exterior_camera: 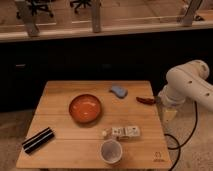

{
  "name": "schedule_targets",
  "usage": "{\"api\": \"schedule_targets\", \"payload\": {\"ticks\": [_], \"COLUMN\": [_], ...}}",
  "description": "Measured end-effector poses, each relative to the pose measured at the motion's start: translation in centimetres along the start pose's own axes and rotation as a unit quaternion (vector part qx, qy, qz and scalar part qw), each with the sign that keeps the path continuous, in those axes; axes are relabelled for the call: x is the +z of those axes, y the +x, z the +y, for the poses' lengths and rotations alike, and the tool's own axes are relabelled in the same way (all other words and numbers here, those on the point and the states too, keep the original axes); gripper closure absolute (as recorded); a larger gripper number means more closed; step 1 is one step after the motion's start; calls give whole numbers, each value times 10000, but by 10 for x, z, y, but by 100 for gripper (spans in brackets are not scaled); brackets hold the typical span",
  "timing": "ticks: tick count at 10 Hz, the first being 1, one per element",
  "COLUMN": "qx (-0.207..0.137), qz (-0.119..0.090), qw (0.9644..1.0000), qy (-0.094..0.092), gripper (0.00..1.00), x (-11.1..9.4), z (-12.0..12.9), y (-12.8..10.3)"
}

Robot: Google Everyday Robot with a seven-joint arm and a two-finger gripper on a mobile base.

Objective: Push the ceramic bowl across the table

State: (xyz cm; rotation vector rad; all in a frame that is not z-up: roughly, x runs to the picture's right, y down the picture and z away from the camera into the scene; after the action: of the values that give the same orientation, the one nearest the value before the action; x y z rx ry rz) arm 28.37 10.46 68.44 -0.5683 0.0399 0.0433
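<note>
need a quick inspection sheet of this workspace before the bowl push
surface: table, light wood planks, small mark near the front right corner.
job's things: ceramic bowl, upright, left of centre, nothing touching it.
clutter: blue item and red item behind it to the right; packets and white cup in front; black striped item at the front left edge.
grippers: gripper hangs beside the table's right edge, apart from the bowl.
cables: black cable drops from the arm.
surroundings: dark counter behind; chair bases beyond.
</note>
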Motion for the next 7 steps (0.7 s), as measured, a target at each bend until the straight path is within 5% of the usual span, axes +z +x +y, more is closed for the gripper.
{"api": "schedule_targets", "payload": {"ticks": [4, 7], "qx": [-48, -200], "qz": [27, 7], "qw": [10000, 9998], "qy": [24, 41], "gripper": [20, 20], "x": [0, 1], "z": [-1, -5], "y": [-4, -36]}}
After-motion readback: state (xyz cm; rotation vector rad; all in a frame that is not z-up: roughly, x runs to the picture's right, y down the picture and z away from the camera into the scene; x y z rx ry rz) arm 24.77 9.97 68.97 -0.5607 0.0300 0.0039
